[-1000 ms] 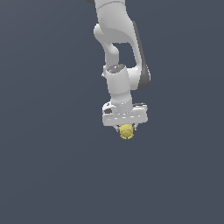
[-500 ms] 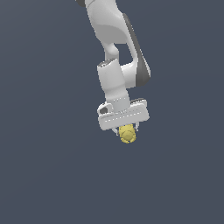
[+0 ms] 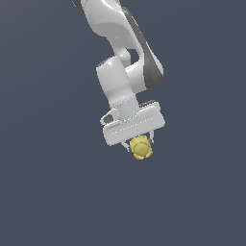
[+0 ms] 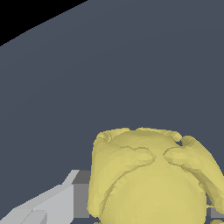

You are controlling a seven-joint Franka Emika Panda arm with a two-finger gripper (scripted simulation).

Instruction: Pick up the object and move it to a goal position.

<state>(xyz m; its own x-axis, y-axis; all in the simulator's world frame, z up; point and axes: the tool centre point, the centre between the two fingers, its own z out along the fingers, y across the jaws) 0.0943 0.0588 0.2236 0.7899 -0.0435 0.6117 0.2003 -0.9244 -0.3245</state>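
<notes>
The end effector (image 3: 140,142) grips the object (image 3: 142,148) between its fingers, apparently clear of the surface (image 3: 48,192); the carrying step seems in hand; next it needs steady travel to the unseen goal without loosening.

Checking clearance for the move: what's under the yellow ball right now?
Only plain dark grey floor shows below the yellow ball, which sits in the gripper. In the wrist view the ball hides whatever lies directly beneath it.

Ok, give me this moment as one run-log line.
phase: carry | hand: shut on yellow lumpy ball | ball: held off the surface, between the fingers | arm: tilted | goal marker: not visible
</notes>
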